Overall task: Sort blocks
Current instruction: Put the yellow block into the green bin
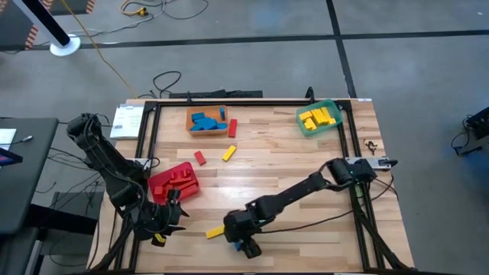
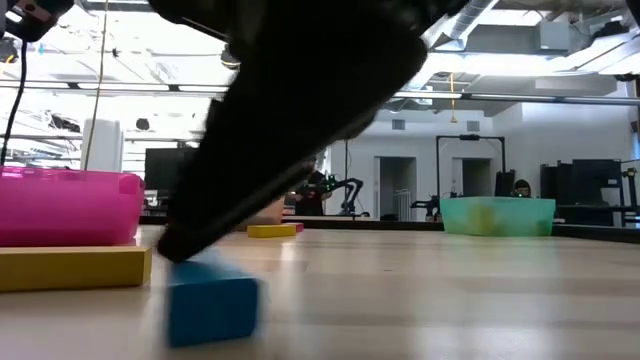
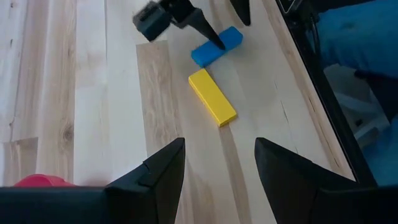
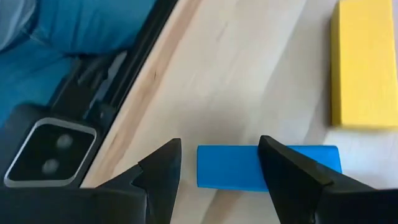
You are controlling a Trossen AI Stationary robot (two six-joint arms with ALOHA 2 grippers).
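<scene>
The blue block (image 4: pixel 267 167) lies on the table (image 1: pixel 306 176) between our right gripper's (image 4: pixel 217 163) open fingers, one overlapping it, so we should centre, lower, then close; left gripper (image 3: pixel 217 158) waits open.

Small flat bars in three colours. A blue block (image 4: pixel 267 167) lies flat at the table's near edge, slightly right of a yellow block (image 3: pixel 212 97) — the two near each other but apart. Two more lie loose mid-table: a red block (image 1: pixel 200 158) and, to its right, a tilted yellow bar (image 1: pixel 229 153). Another red bar (image 1: pixel 232 127) lies farther back. Blue blocks (image 1: pixel 205 121) are piled far left; yellow blocks (image 1: pixel 318 118) are heaped far right.
</scene>
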